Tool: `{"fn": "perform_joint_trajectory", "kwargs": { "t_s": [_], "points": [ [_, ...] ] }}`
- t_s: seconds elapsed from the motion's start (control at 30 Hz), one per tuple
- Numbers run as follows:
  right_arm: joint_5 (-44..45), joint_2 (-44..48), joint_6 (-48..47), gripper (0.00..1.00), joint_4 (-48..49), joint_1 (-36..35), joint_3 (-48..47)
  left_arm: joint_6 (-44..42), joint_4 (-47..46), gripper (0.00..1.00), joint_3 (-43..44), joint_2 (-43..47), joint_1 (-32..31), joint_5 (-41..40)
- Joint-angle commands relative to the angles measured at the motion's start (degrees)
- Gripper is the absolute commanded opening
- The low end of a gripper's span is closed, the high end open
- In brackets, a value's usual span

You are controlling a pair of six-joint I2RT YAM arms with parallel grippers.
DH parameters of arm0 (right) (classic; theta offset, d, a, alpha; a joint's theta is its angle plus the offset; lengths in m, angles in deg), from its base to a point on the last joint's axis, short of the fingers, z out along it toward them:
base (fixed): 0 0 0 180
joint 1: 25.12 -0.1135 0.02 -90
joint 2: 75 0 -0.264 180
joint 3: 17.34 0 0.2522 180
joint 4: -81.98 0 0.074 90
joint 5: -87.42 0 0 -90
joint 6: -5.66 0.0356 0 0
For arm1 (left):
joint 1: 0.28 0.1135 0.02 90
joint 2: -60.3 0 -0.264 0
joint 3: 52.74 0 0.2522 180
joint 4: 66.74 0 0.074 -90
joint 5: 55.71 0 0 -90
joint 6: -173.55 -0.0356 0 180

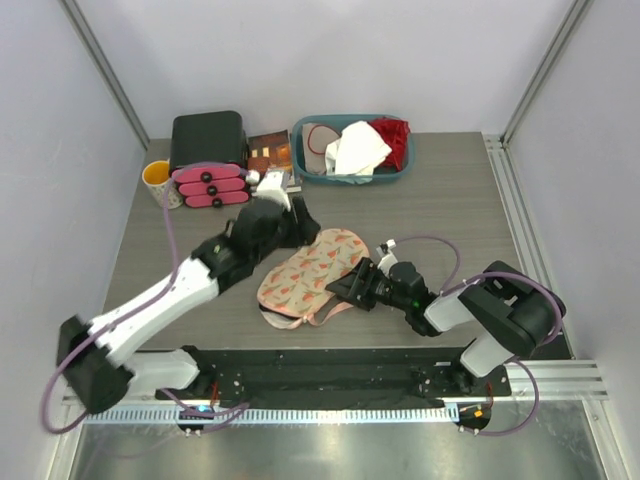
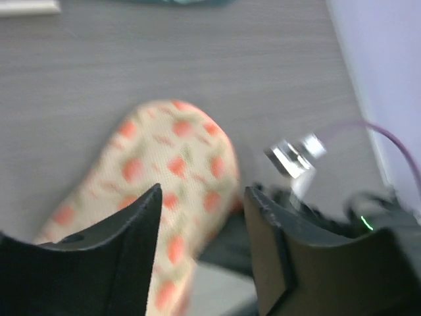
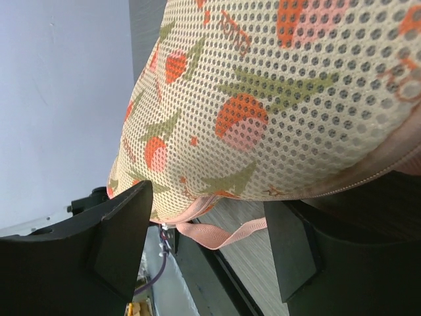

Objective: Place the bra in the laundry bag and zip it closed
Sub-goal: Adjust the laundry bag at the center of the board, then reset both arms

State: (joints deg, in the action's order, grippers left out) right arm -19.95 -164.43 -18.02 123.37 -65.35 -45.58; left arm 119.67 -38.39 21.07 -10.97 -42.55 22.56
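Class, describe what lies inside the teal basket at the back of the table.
In the teal basket, a white cloth lies partly over a red garment. The basket's floor and anything beneath them is covered.

no wording is reading clearly anywhere. small orange lettering [image 3: 235,34] is showing on the mesh of the laundry bag [image 3: 263,105] in the right wrist view, but it is coming out too warped to make out. the brown book [image 1: 268,152] at the back is carrying print too small to read.

We look down from six o'clock; left wrist faces four o'clock, right faces ten, both showing the laundry bag [image 1: 312,272].
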Motion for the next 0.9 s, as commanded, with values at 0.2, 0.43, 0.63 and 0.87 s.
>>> {"fn": "perform_joint_trajectory", "kwargs": {
  "t_s": [0.2, 0.43, 0.63, 0.87],
  "points": [
    [6.55, -7.95, 10.13, 0.70, 20.15, -3.19, 2.70, 29.43, 10.17, 0.42, -21.11, 20.99, -28.65, -24.46],
    [5.59, -5.50, 6.98, 0.76, 13.59, -3.37, 3.68, 38.58, 12.48, 0.43, -24.10, 21.78, -39.36, -28.34],
    [6.37, -6.37, 7.85, 0.76, 14.63, -3.98, 1.56, 49.28, 13.17, 0.59, -25.77, 17.48, -46.58, -31.60],
    [16.37, -4.09, 9.52, 0.76, 11.56, -7.84, 0.07, 69.05, 27.03, 0.58, -23.06, 7.12, -50.55, -43.63]
  ]
}}
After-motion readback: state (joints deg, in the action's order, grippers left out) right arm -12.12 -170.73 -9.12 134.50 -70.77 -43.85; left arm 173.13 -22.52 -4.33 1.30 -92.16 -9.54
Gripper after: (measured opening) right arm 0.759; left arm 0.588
